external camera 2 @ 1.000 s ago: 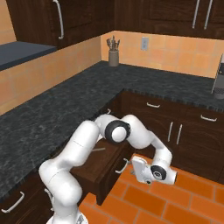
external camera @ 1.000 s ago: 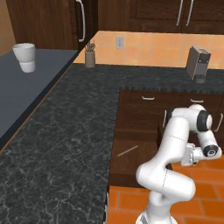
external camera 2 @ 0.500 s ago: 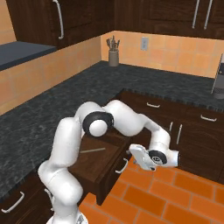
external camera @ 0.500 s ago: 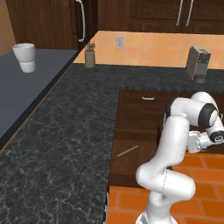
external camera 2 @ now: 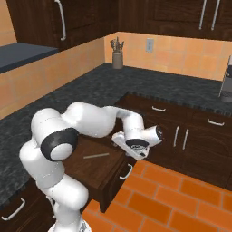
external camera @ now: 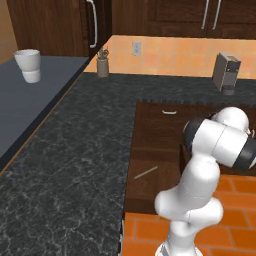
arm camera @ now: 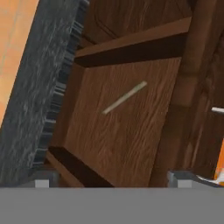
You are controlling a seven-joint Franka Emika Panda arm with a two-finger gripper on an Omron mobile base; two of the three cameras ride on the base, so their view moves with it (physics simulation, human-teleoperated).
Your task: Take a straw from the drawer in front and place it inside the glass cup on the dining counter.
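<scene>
The drawer (external camera: 159, 142) stands pulled out, dark brown wood with a silver bar handle (external camera 2: 126, 172). The straw (external camera: 145, 173), a thin pale stick, lies flat and slanted on its floor (external camera 2: 96, 156). My gripper (external camera 2: 130, 146) hovers over the drawer's front edge, a little apart from the straw. In the hand view the straw (arm camera: 124, 98) lies ahead on the drawer floor (arm camera: 131, 140), and my gripper (arm camera: 111, 181) is open with its tips wide apart and nothing between them. The glass cup stands on the dining counter at far left.
Black speckled granite counter (external camera: 75, 150) wraps the drawer's left and back. The white glass cup (external camera: 28, 65) sits on the grey-blue dining counter at far left. A utensil holder (external camera: 103, 65) and a coffee machine (external camera: 226, 73) stand by the back wall. Orange tiled floor (external camera 2: 172, 199) lies at right.
The arm has swung the hand up from low over the tiled floor to above the drawer's front edge. The straw and the drawer have stayed put.
</scene>
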